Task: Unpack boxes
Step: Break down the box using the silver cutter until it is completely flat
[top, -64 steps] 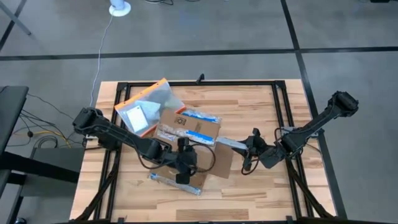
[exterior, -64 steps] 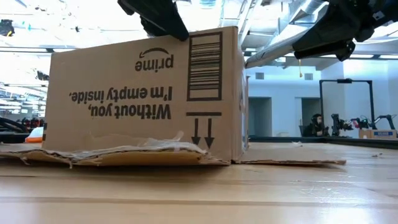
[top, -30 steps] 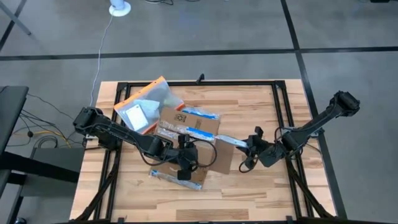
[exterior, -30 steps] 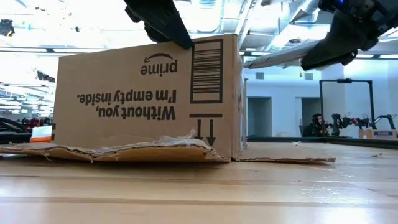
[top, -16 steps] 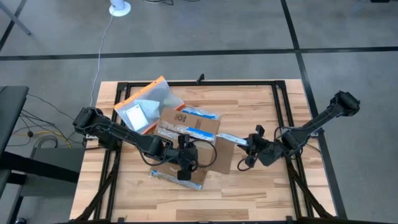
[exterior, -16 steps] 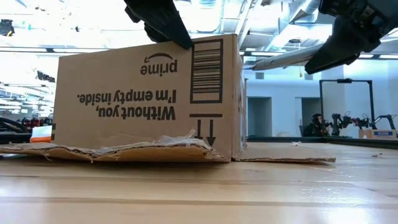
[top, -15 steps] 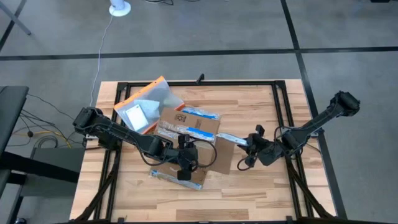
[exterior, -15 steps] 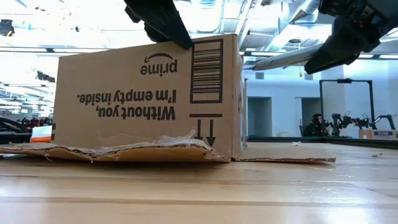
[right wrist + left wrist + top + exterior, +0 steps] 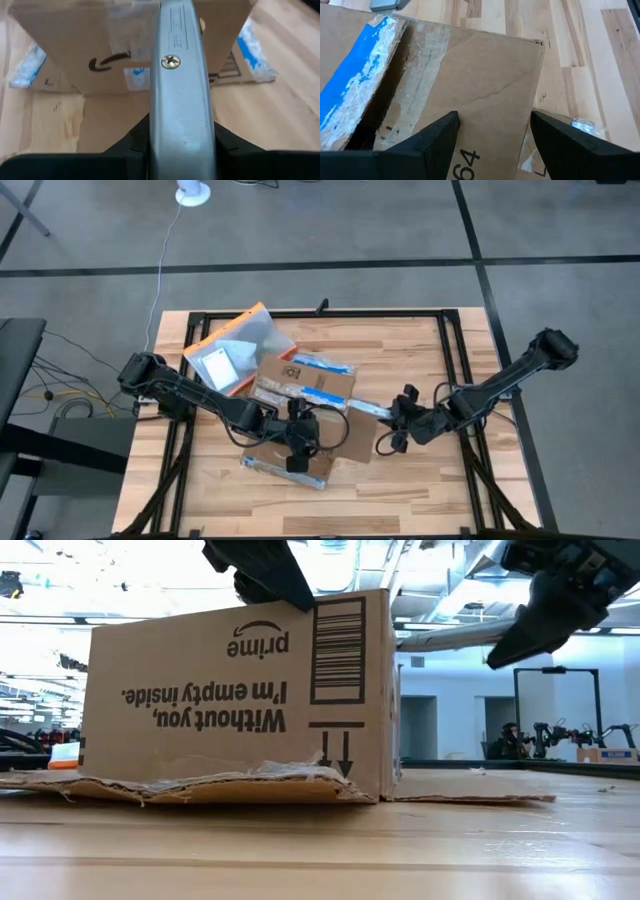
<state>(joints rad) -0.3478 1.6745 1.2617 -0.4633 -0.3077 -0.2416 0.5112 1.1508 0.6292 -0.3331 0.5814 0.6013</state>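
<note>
Right wrist view shows the right gripper [image 9: 182,145] clamped on a grey metal utility knife [image 9: 182,90], which points at the cardboard box [image 9: 300,395]. From above, this gripper hangs just beside the box's right edge, the knife reaching toward its top. The left gripper [image 9: 492,130] is spread apart and rests on the box's near top edge, with one finger over a brown flap [image 9: 485,95] and the other at its edge.

The box sits near the middle of the wooden table [image 9: 420,480], upside down to judge by its print. An orange-edged clear pouch [image 9: 232,352] lies touching its far left corner.

I judge the task as only begun: flaps lie torn and flat on the table around the box and the blue-and-white tape [image 9: 320,385] looks ragged, but I see nothing lifted out yet.

On the box's near wall I read, inverted, "prime" and "Without you, I'm empty inside.", next to a barcode [image 9: 338,650] and two arrows. The left wrist view shows "64".
</note>
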